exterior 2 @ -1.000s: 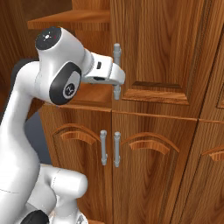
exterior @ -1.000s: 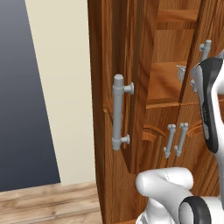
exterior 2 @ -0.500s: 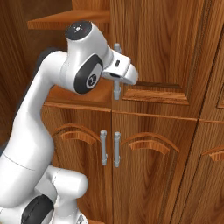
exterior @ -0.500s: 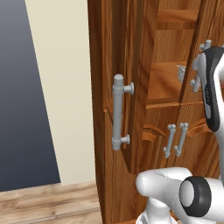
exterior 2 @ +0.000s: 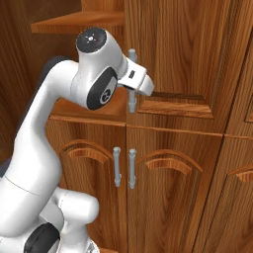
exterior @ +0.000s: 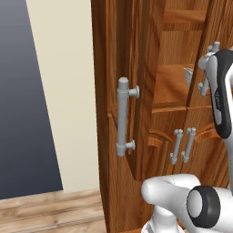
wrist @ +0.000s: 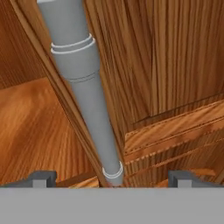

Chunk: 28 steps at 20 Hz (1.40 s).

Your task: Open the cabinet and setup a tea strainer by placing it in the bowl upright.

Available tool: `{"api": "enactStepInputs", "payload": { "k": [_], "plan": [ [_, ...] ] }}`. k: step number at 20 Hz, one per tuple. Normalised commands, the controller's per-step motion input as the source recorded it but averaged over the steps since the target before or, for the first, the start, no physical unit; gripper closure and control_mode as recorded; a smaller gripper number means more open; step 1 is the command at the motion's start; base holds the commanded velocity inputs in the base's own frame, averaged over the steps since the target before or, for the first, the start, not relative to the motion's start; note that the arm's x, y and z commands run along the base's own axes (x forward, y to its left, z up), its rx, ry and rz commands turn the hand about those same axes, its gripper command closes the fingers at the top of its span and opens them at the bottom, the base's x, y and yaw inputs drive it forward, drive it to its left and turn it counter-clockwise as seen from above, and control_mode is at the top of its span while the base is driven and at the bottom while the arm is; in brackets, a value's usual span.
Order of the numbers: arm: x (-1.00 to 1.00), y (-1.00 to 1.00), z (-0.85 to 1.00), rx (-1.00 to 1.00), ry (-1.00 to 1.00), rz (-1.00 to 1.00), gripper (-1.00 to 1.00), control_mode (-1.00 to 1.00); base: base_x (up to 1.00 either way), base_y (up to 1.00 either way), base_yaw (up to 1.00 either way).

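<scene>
Cabinet [exterior 2: 197,59] rt door closed; gripper [wrist: 109,177] wide, straddling handle [wrist: 83,83].

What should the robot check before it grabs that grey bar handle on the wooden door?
1. Gripper open: ok, its tips stand wide apart.
2. Thick grey cylindrical bar handle lies between the tips: ok in the hand view.
3. Nothing held yet: ok.
4. Left door of the tall reddish-brown wooden cabinet already swung open: ok.
5. Right door closed: not ok, it needs opening.
6. Small silver wire-mesh tea strainer on the shelf: cannot tell how it sits; mostly hidden.
</scene>
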Motion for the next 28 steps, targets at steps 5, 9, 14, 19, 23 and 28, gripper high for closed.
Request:
{"api": "enactStepInputs", "payload": {
  "k": [5,9,14,19,23,28],
  "plan": [
    [0.29,0.06,-0.22,0.00,-0.14,0.00,-1.00,-1.00,0.00,0.00,0.00],
    [0.47,0.00,-0.06,0.00,-0.02,0.02,-1.00,-1.00,0.00,0.00,0.00],
    [0.41,-0.07,-0.02,0.00,0.00,0.06,-1.00,-1.00,0.00,0.00,0.00],
    [0.31,0.00,0.00,0.00,0.00,0.06,1.00,-1.00,0.00,0.00,0.00],
    [0.37,0.00,0.00,0.00,0.00,0.05,1.00,-1.00,0.00,0.00,0.00],
    [0.10,0.00,0.00,0.00,-0.05,0.02,1.00,-1.00,0.00,0.00,0.00]
  ]
}}
